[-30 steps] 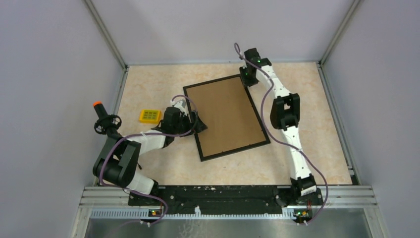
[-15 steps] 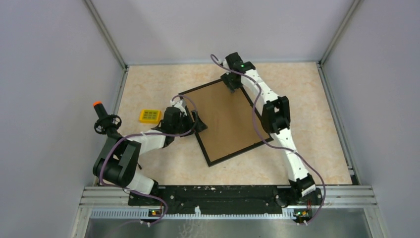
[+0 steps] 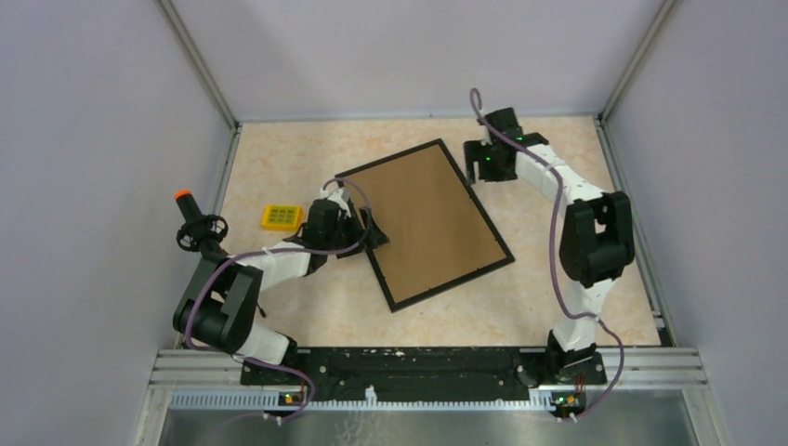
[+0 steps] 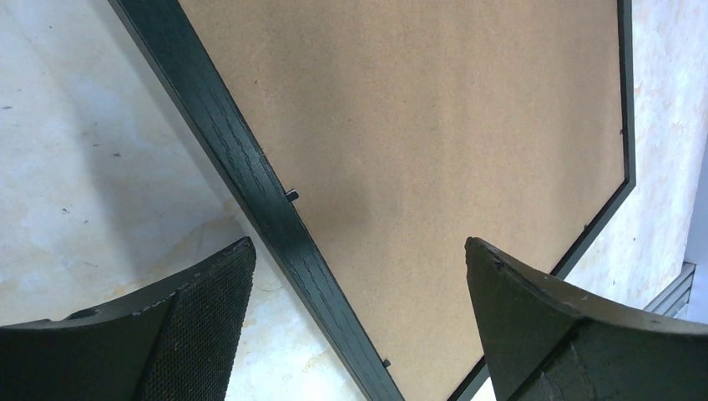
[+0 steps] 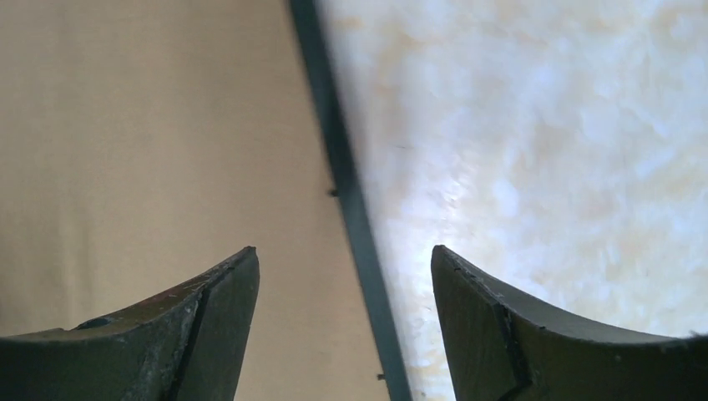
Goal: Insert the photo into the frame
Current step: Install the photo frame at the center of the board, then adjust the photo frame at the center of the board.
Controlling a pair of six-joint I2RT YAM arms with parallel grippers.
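The frame [image 3: 453, 285] lies flat at mid-table, tilted, its brown backing board [image 3: 423, 223] facing up. The photo is not visible. My left gripper [image 3: 372, 229] is open, low over the frame's left edge. In the left wrist view the black rail [image 4: 275, 217] runs between its fingers [image 4: 359, 242], with the backing board [image 4: 434, 125] beyond. My right gripper [image 3: 476, 163] is open, just off the frame's far right corner. In the right wrist view the thin black rail [image 5: 342, 167] runs between its fingers [image 5: 343, 251], with backing board [image 5: 150, 125] on the left and table on the right.
A small yellow block [image 3: 281, 216] lies left of the frame. An orange-tipped black tool [image 3: 184, 197] stands at the left edge. Walls close in the table on the left, back and right.
The frame's far end swung a little to the left and its near end to the right. My right gripper moved left with it, then back right to the far right corner. The left gripper stayed.
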